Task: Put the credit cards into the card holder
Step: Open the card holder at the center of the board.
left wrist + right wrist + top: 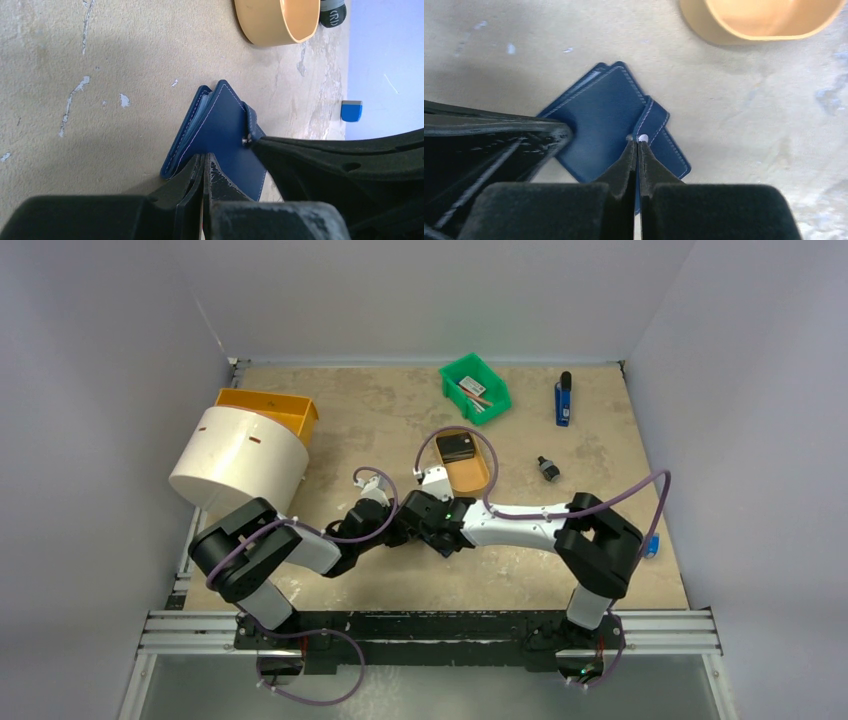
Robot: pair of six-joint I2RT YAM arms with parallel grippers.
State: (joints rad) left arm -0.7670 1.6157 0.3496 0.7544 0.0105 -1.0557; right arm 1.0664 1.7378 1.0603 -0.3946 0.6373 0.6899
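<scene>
The card holder [220, 131], a navy folded wallet, lies flat on the tan table. My left gripper [206, 159] is shut, its tips resting on the holder's near edge. My right gripper [637, 141] is also shut, its tips touching the snap on the tab [651, 119]. One right finger [320, 155] reaches in beside the snap. From above, both grippers [400, 530] [432, 520] meet at mid-table and hide the holder. Flat card-like pieces [473, 390] lie in a green bin; I cannot tell if they are the credit cards.
A tan oval tray [478, 478] with a black block [455, 447] stands just beyond the grippers. The green bin [492, 380] sits at the back. A blue tool [563, 400] and a small black knob [547, 468] lie right; a white cylinder [240, 460] and orange bin [270, 410] stand left.
</scene>
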